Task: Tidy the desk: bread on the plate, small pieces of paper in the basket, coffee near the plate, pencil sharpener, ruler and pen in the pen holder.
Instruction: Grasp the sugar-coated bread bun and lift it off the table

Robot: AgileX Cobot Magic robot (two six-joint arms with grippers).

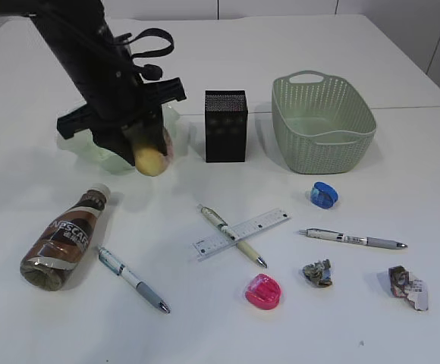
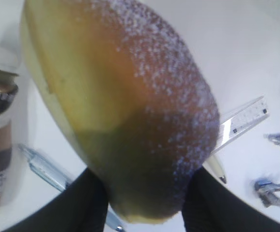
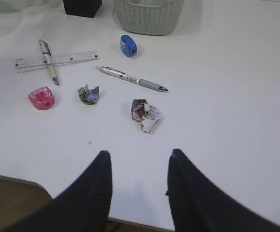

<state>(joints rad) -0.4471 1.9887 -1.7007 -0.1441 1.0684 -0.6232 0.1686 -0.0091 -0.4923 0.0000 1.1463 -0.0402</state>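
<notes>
Golden-brown oval bread (image 2: 130, 111) sits pinched in the left gripper (image 1: 140, 148) just above the pale green ruffled glass plate (image 1: 83, 148); the right gripper (image 3: 139, 166) hangs spread, holding nothing, over the white desk (image 3: 227, 121).

The exterior view looks down at a slant across the desk (image 1: 402, 334) from its near edge, facing the far side. The left wrist view sits right against the bread (image 2: 125, 111), which fills most of it. The right wrist view hangs back over the near edge, looking across. All three catch the ruler (image 1: 240, 233) (image 2: 244, 117) (image 3: 57, 60)
</notes>
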